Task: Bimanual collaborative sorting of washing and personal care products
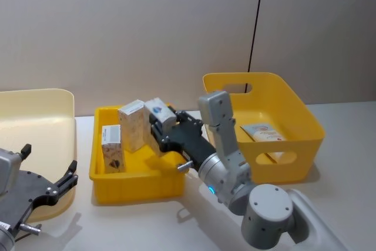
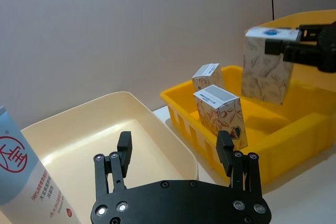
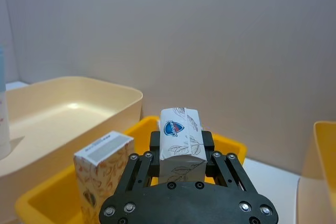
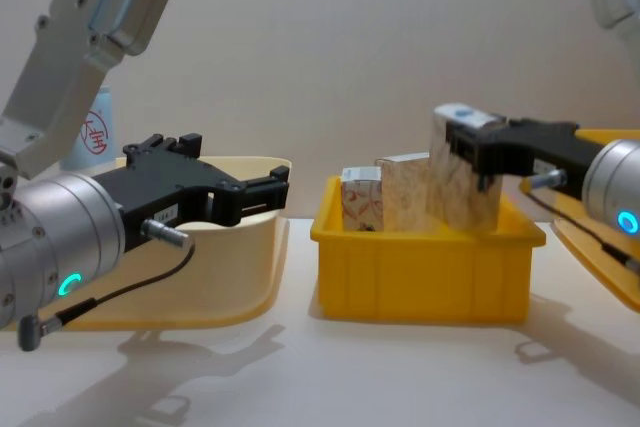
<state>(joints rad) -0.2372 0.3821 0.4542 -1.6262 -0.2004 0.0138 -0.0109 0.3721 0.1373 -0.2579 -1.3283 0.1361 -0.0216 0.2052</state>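
Yellow shallow tray [image 1: 135, 181], centre of table: 2 beige cartons [image 1: 111, 147] [image 1: 132, 123] are seen standing upright inside it, toward its left half. A 3rd carton [image 1: 158, 111] is held clamped near its top between the jaws of the right gripper [image 1: 160, 124], lifted clear above the tray's right half; in the chest view it [image 4: 463, 169] hangs over the tray interior, not resting on the floor.

Deep yellow bin [image 1: 305, 116], right of the tray: 1 flat item with red print [image 1: 263, 131] is seen lying on its floor.

Cream bin [image 1: 59, 101], left of the tray: 1 item is seen inside it, at its left. A pale blue tube [image 2: 23, 182] with a red circle mark stands close to the left wrist camera, inside that bin.

Left gripper [image 1: 50, 171]: jaws spread wide, nothing held, poised at the cream bin's near edge.

Progress, as judged: early to middle. 2 items are sorted, 1 carton is in transit, 2 cartons are left to be handled.
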